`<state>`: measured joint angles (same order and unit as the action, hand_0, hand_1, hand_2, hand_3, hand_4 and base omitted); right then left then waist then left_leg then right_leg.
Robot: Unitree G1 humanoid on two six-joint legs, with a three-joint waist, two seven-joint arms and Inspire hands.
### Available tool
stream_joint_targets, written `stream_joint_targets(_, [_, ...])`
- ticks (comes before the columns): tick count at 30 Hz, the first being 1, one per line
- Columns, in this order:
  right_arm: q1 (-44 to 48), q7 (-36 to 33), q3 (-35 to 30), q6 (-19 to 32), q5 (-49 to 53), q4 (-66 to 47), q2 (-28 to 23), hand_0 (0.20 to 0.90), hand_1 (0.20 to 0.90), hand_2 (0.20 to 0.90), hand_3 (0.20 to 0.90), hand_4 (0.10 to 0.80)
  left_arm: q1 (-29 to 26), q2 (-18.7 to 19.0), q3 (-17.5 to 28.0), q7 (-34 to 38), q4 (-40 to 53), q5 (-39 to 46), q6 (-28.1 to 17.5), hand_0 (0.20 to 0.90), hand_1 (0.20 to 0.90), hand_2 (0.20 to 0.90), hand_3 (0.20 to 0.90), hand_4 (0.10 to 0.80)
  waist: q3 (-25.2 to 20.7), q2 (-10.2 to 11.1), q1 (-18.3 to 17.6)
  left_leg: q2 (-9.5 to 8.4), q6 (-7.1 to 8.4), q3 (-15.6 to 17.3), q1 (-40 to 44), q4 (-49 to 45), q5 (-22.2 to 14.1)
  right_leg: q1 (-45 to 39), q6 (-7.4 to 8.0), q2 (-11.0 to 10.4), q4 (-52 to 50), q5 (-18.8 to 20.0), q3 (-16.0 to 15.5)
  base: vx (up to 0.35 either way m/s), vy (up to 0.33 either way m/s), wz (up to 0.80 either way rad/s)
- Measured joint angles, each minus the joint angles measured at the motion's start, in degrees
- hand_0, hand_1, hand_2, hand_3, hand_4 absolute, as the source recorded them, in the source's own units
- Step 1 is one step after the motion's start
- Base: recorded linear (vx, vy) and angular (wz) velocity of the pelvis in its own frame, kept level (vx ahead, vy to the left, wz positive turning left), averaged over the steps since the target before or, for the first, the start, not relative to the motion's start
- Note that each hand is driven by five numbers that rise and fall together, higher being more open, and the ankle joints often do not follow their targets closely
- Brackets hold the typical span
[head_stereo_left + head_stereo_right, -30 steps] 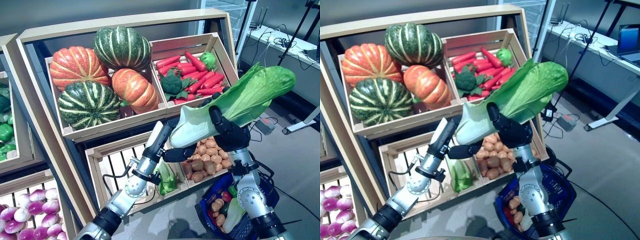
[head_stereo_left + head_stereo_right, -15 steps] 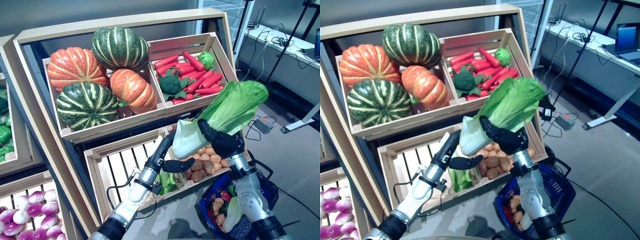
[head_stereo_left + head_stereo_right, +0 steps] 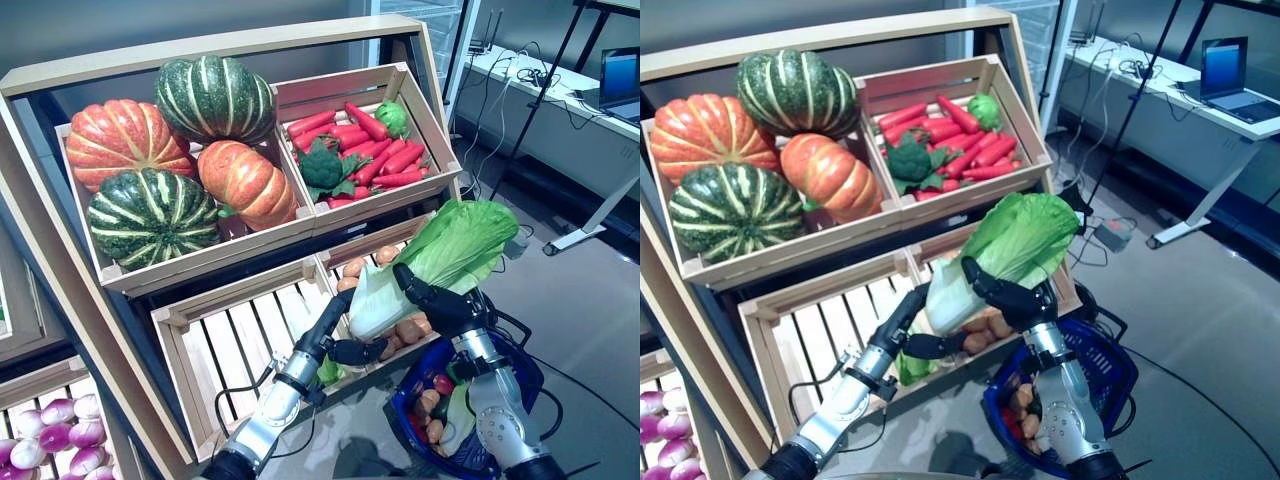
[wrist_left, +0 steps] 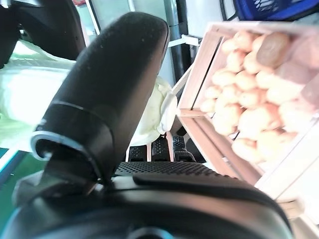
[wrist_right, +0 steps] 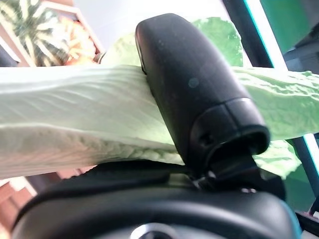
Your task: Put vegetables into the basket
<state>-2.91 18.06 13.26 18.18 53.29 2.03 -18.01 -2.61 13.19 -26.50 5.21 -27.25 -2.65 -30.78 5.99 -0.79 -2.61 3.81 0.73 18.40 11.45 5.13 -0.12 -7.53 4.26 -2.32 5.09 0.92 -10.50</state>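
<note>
A big leafy cabbage (image 3: pixel 455 250) with a white stem is held in the air, my right hand (image 3: pixel 440 305) shut round its lower part; the right wrist view shows the thumb across the pale leaves (image 5: pixel 75 114). My left hand (image 3: pixel 335 325) reaches up beneath the white stem end, fingers straight and thumb stuck out, touching or nearly touching it. The cabbage hangs in front of the potato crate (image 3: pixel 405 325), up and to the left of the blue basket (image 3: pixel 525 365). The basket stands on the floor by my right arm and holds potatoes, something red and a pale green vegetable.
The shelf's top crates hold pumpkins (image 3: pixel 170 160) and carrots with broccoli (image 3: pixel 365 150). Below them is a slatted crate (image 3: pixel 235 335) with a green vegetable (image 3: pixel 325 372) at its right end. Turnips (image 3: pixel 50 450) lie lower left. A desk with a laptop (image 3: pixel 620 80) stands far right.
My right hand has brought the cabbage down and nearer the basket. My left hand has dropped with it, staying under the stem. The camera has also swung right.
</note>
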Motion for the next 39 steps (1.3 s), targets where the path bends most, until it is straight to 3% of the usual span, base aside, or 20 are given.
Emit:
stream_joint_targets(8, [-1.5,-3.0,-1.8,0.0,-2.1,0.1,0.0,0.300,0.300,0.300,0.300,0.400,0.6,-1.7,2.0,2.6,-4.7,-3.9,0.4,0.900,0.900,0.900,0.900,0.800,0.3,-0.4,-1.2,0.53,0.27,1.6,-0.8,-2.1,-0.8,0.9,-0.01,0.2,0.0,-0.2,1.2,-0.004,-0.095,-0.09])
stream_joint_targets(9, [-1.4,-3.0,-3.6,0.9,-2.0,0.1,0.0,0.300,0.300,0.300,0.300,0.400,0.5,-1.8,3.6,3.9,-7.4,-3.8,2.3,0.900,0.900,0.900,0.900,0.800,0.5,-0.5,-1.1,0.75,0.75,1.3,-1.6,-4.2,-1.3,1.0,-0.49,0.4,0.0,-0.5,2.1,-0.053,0.023,-0.25])
stream_joint_targets(12, [1.7,-3.0,-13.6,6.8,-0.5,-0.1,-1.1,0.300,0.300,0.300,0.300,0.400,3.3,-0.1,16.9,8.2,-20.5,1.7,12.7,0.900,0.900,0.900,0.900,0.800,2.6,0.8,-1.4,0.74,1.25,-2.8,-5.0,-14.2,-3.5,-0.1,-2.27,-1.3,0.2,0.5,7.2,-0.017,0.167,-0.67])
stream_joint_targets(15, [5.3,-4.7,-22.8,14.0,2.2,-0.3,-3.4,0.300,0.300,0.300,0.300,0.400,6.7,2.4,18.9,10.2,-23.5,6.0,16.2,0.900,0.900,0.900,0.900,0.800,4.0,-1.7,-2.7,0.50,2.57,-5.8,-4.2,-3.6,-2.2,0.8,-1.76,-0.6,0.0,0.8,7.5,0.030,0.219,-0.15])
stream_joint_targets(16, [6.5,-6.1,-24.9,15.7,3.7,-0.3,-4.8,0.300,0.300,0.300,0.300,0.400,7.1,2.3,19.0,10.6,-23.9,7.5,16.7,0.900,0.900,0.900,0.900,0.800,4.6,-3.0,-2.6,0.83,2.53,-5.7,-4.2,-1.3,-1.6,0.9,-1.36,0.0,0.0,1.0,7.3,0.080,0.210,0.01])
stream_joint_targets(17, [6.7,-6.8,-26.2,16.3,3.8,-0.3,-5.0,0.300,0.300,0.300,0.300,0.400,7.3,2.1,19.0,10.6,-23.9,8.4,16.9,0.900,0.900,0.900,0.900,0.800,4.6,-3.8,-2.7,1.10,1.58,-5.9,-3.8,0.0,1.3,1.0,-1.09,0.6,0.0,0.9,7.0,0.095,0.187,-0.07])
stream_joint_targets(18, [6.5,-7.1,-26.1,16.4,3.8,-0.3,-4.6,0.300,0.300,0.300,0.300,0.400,7.2,1.9,19.1,10.7,-23.9,8.9,16.9,0.900,0.900,0.900,0.900,0.800,4.5,-3.9,-2.7,1.06,1.21,-6.2,-3.6,0.3,3.1,1.0,-0.67,0.6,0.1,0.7,7.0,0.102,0.173,-0.08])
stream_joint_targets(25, [2.2,-6.8,-18.8,14.6,3.1,-0.4,-0.4,0.300,0.300,0.300,0.300,0.400,4.3,1.7,19.1,11.4,-20.9,7.7,16.9,0.900,0.900,0.900,0.900,0.800,4.9,-0.7,-2.6,-1.13,-0.54,-5.6,-2.8,0.4,2.5,0.3,1.44,-1.9,0.2,0.7,5.3,0.058,0.115,-0.06])
stream_joint_targets(32, [0.6,-11.4,-18.1,11.6,-6.0,2.3,0.3,0.300,0.300,0.300,0.300,0.400,4.5,5.7,19.1,13.7,-13.3,1.0,16.8,0.900,0.900,0.900,0.900,0.800,4.8,0.5,-2.6,-1.11,-0.70,-4.9,-2.6,0.4,2.3,0.7,1.70,-1.9,0.0,0.7,5.2,-0.010,0.025,-0.04])
stream_joint_targets(34, [0.8,-13.6,-18.1,10.6,-10.1,6.3,0.2,0.300,0.300,0.300,0.300,0.400,4.9,7.7,19.1,14.5,-10.9,-0.8,16.8,0.900,0.900,0.900,0.900,0.800,4.7,1.1,-1.9,-0.64,-0.67,-2.9,-2.6,0.4,2.3,1.5,1.86,-2.7,0.2,0.5,2.9,-0.015,-0.031,-0.36])
stream_joint_targets(36, [1.5,-15.8,-17.2,9.1,-13.4,12.2,-0.3,0.300,0.300,0.300,0.300,0.400,5.2,10.3,19.0,15.2,-8.1,-2.0,16.8,0.900,0.900,0.900,0.900,0.800,4.5,1.4,0.3,0.69,-0.20,1.6,-2.6,0.4,2.1,2.2,1.66,-4.6,-0.5,0.4,-5.4,-0.047,-0.094,-0.77])
stream_joint_targets(37, [2.2,-17.4,-16.3,7.5,-15.7,16.3,-1.0,0.300,0.300,0.300,0.300,0.400,5.1,12.1,19.0,15.6,-6.7,-2.3,16.8,0.900,0.900,0.900,0.900,0.800,4.4,1.7,1.7,1.28,0.27,3.1,-2.9,0.4,2.1,3.1,1.81,-4.9,-0.7,0.6,-7.8,-0.043,-0.153,-0.81])
stream_joint_targets(39, [3.6,-20.3,-14.5,5.4,-19.2,23.0,-2.8,0.300,0.300,0.300,0.300,0.400,4.3,14.4,19.0,15.9,-6.1,-2.4,16.7,0.900,0.900,0.900,0.900,0.800,4.4,2.2,1.9,1.44,0.92,3.0,-3.5,0.0,2.5,4.0,1.65,-4.4,-0.6,3.1,-7.5,-0.035,-0.171,-0.28])
